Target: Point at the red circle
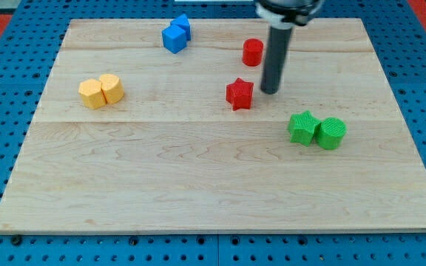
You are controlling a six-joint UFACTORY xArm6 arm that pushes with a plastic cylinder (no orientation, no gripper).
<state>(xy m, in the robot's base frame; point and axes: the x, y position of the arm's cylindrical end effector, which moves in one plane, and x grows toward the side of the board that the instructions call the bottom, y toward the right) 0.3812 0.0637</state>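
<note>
The red circle (253,52), a short red cylinder, stands near the view's top, a little right of centre. My tip (269,91) rests on the board below and slightly right of it, a short gap away. A red star (239,94) lies just left of my tip, close but apart from it. The dark rod rises from the tip toward the view's top.
Two blue blocks (176,34) touch each other at the top centre-left. Two yellow blocks (100,91) sit together at the left. A green star (302,127) and a green cylinder (330,134) sit together at the right. The wooden board (198,185) lies on a blue pegboard.
</note>
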